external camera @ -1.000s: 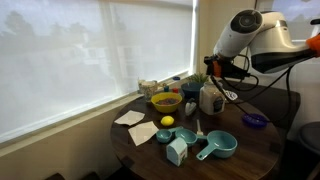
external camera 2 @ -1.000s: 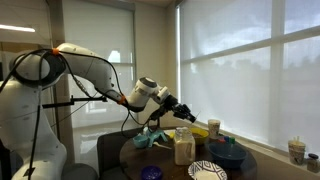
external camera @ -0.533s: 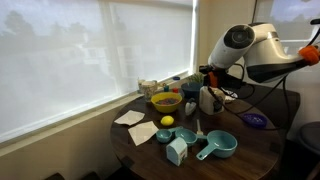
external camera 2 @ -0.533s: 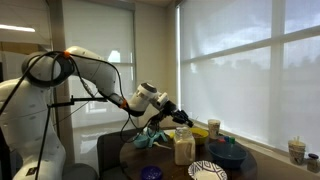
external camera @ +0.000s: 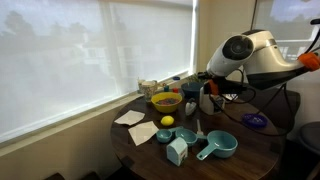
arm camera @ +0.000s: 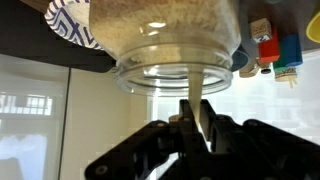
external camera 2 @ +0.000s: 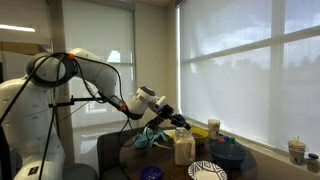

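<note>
**Status of work in hand**

1. Stick point(arm camera: 194, 95): a thin, pale, flat utensil. It is clamped between the fingers of the hand point(arm camera: 195, 125), which are drawn narrow around it. Its free end points into the open mouth of the glass jar point(arm camera: 170, 40).
2. Jar: holds a beige, grainy filling and has no lid. It stands on the table point(external camera: 250, 150), directly under the hand in both exterior views point(external camera 2: 184, 148).
3. Judged progress: the grasp on the stick is made and the stick is aligned with the jar mouth. The pictures do not show whether its tip touches the filling, and no filling is seen outside the jar.
4. Surroundings: a blue-patterned plate point(arm camera: 70, 22) lies just beside the jar, and coloured blocks point(arm camera: 272, 50) lie near it. Further off on the table are a yellow bowl point(external camera: 166, 101), a lemon point(external camera: 167, 121), teal measuring cups point(external camera: 220, 146) and a small carton point(external camera: 177, 151).
</note>
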